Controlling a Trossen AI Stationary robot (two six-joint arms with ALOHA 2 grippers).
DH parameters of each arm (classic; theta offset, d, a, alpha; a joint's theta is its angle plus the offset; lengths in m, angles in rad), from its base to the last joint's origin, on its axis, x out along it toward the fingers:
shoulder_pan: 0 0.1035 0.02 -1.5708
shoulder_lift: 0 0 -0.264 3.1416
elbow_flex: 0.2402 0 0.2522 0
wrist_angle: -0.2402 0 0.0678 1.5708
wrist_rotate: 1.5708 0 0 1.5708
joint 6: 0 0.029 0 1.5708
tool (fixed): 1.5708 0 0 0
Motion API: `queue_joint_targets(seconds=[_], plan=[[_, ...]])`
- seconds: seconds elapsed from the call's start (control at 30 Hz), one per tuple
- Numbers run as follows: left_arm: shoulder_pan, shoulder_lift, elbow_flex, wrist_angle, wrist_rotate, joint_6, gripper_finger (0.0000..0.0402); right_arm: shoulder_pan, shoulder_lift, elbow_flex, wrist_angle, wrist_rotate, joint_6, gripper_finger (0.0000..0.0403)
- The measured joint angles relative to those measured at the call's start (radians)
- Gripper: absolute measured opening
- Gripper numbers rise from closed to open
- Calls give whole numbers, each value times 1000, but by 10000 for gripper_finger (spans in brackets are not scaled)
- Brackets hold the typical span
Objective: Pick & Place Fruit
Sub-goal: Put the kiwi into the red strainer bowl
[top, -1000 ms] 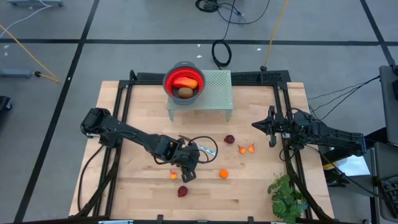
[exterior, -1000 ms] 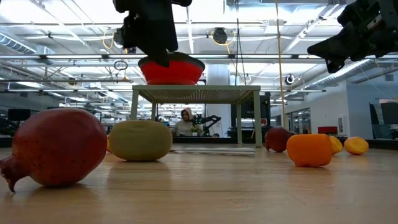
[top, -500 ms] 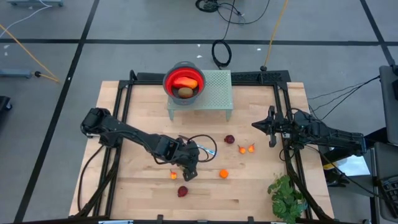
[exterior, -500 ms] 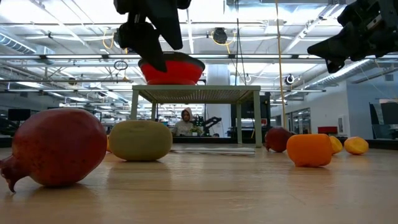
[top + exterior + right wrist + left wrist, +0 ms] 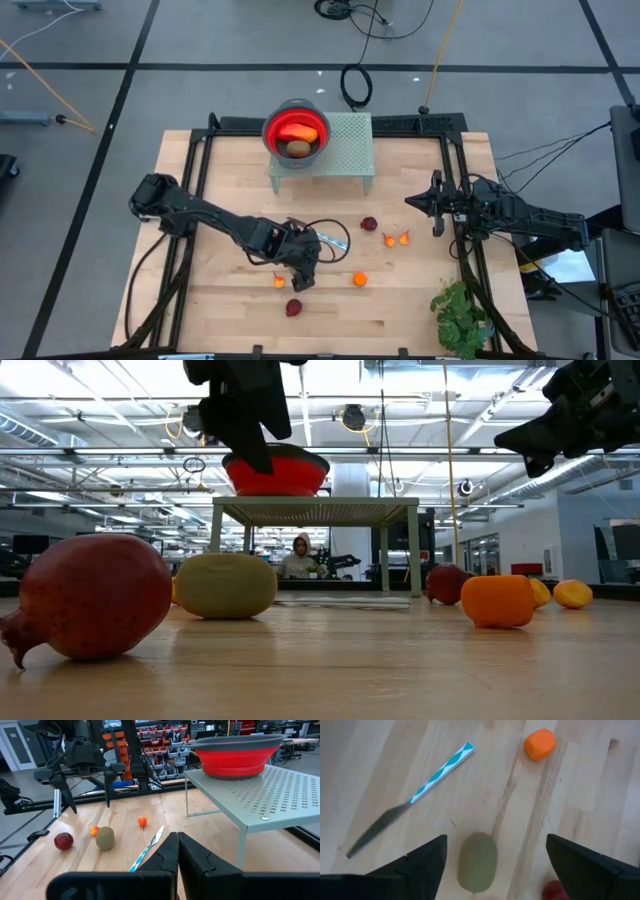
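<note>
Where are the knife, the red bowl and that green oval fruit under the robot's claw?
Knife (image 5: 407, 806), left wrist view, where handle meets blade.
Red bowl (image 5: 231, 756), right wrist view, its side wall.
Green oval fruit (image 5: 477, 861), left wrist view, middle of its top.

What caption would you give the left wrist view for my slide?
Left pincer open above an olive-brown kiwi, with a knife and a small orange fruit nearby on the wooden table.

bowl (image 5: 295, 132) on rack (image 5: 345, 150), knife (image 5: 410, 799) beside kiwi (image 5: 477, 861)
</note>
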Motion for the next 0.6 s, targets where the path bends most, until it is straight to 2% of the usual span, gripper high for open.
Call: queue_joint_targets(seconds=[0.23,0.6], plan=[[-5,57,-1,-12,-29,31,316,0,0,0,0,0,0,0],[-5,192,-1,-33,-1,26,343,0,0,0,3,1,6,0]])
